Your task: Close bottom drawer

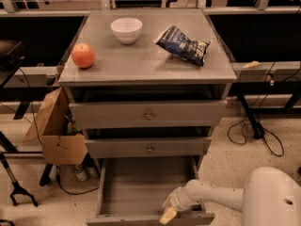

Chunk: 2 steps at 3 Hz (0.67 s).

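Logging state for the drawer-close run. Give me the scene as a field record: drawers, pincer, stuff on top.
bottom drawer: pulled out wide, grey floor showing
top drawer: far further in than the lowest one
middle drawer: likewise
pincer: at the open drawer's front edge, right of centre
cabinet top: holds white bowl, red-orange fruit, dark blue snack bag
floor, left of cabinet: cardboard box
task status: not yet closed

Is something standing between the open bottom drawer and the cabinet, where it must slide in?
Nothing visible does. No object shows inside the bottom drawer, and the opening behind it in the cabinet looks free. The gripper is at the drawer's front edge, right of middle.
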Available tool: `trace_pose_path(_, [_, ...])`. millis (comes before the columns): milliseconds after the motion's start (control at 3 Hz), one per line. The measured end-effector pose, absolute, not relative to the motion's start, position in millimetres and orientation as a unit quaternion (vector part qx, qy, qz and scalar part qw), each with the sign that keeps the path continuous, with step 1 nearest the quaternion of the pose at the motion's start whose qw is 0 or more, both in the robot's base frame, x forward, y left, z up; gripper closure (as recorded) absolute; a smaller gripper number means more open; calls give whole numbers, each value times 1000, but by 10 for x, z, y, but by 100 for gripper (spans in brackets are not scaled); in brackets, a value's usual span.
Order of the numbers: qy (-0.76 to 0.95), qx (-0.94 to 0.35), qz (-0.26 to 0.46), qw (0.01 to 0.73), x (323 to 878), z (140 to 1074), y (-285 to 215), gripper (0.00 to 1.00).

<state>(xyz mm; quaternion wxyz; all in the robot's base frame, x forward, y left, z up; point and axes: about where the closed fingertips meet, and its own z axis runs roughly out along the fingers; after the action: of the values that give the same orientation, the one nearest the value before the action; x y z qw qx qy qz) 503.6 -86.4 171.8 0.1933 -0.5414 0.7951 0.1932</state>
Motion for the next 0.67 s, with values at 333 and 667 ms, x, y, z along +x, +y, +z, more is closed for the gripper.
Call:
trace_pose_path(333, [795,-541,193,193,4993,1737,-870,85])
trace_pose_path(667, [795,-541,193,193,4962,1749,-874,61])
